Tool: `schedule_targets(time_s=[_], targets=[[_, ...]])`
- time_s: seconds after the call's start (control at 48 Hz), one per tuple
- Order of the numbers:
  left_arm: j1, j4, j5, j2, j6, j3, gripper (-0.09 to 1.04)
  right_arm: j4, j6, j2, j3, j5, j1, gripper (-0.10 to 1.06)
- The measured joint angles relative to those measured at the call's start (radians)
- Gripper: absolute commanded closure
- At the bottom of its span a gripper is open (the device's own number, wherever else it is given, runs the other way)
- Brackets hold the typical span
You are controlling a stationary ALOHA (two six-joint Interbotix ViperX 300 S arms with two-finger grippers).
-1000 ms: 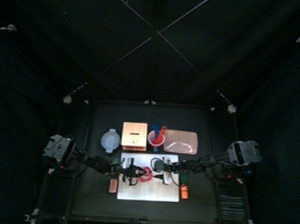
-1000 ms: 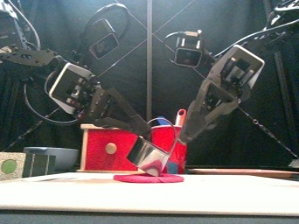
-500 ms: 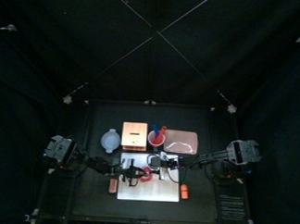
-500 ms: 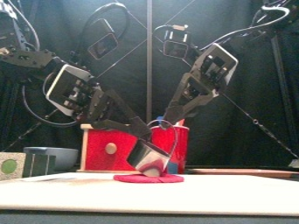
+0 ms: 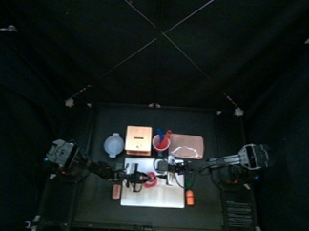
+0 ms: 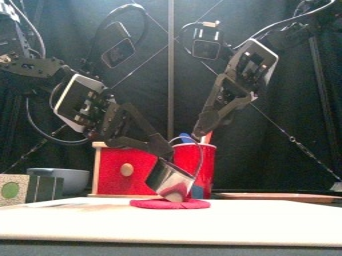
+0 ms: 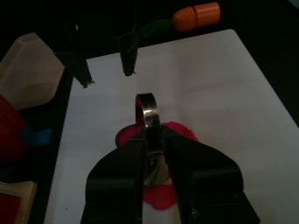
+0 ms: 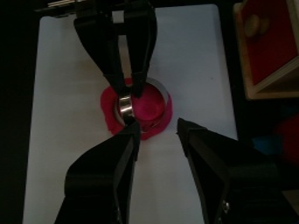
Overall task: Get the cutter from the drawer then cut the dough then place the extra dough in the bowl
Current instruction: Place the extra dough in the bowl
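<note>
**Task item.** The cutter (image 7: 140,112) is tilted, with only one edge on the red dough (image 8: 152,109). The left gripper (image 7: 152,149) is pinched on its wire handle.

**Right gripper** (image 8: 158,131). It hangs above the dough with its jaws spread. Neither jaw touches the cutter.

**Board.** The dough lies on the white board (image 8: 70,105), toward the board's 12 o'clock half. Bare board runs from the dough out to 6 o'clock, and to 3 and 9 o'clock.

**Surroundings, read from the dough.**
- 12 o'clock: the wooden box (image 5: 138,138), just beyond the board's back edge.
- About 11 o'clock: the bowl (image 5: 112,143), beside the box.
- About 1 o'clock: the red cup (image 5: 161,142), with the pink tray (image 5: 188,144) just right of it.
- About 4 o'clock: an orange toy (image 7: 197,13), off the board and just past its corner.

**Edges.** The table (image 5: 106,120) shows bare margin behind the box.

**Markings.** Any writing is too small to read.
</note>
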Motion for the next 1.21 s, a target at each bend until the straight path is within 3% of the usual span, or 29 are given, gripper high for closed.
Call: schedule_targets(time_s=[0.875,1.208], targets=[[0.0,0.0,0.0,0.0,0.002,0.003,0.34,0.017,0.0,0.149,-0.061,-0.078,0.038,0.2],[0.0,0.0,0.0,0.0,0.006,0.005,0.34,0.017,0.0,0.153,-0.064,-0.075,0.038,0.38]])
